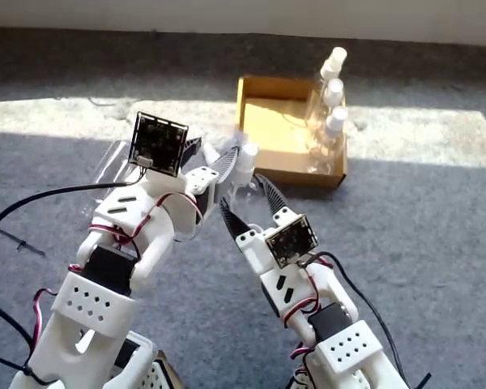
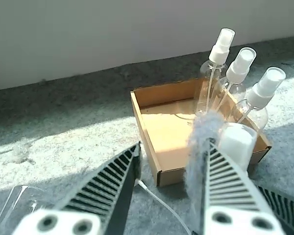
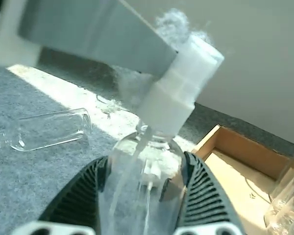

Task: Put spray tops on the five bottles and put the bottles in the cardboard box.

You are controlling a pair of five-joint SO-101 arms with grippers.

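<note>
Sunlit grey desk (image 1: 437, 243) held the cardboard box (image 1: 271, 121), and near it the right tool (image 3: 146, 166) clamped the belly of a clear bottle (image 3: 137, 196), probably light, slick and crushable, while the open left tool (image 2: 170, 145) touched its spray top (image 3: 179, 90).

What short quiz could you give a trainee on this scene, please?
1. How many capped bottles stand in the cardboard box?
2. True or false: the right gripper is shut on a held bottle.
3. The uncapped bottle is: A) in the box, B) on its side on the carpet, C) standing upright.
Key: 1. three; 2. true; 3. B.
</note>
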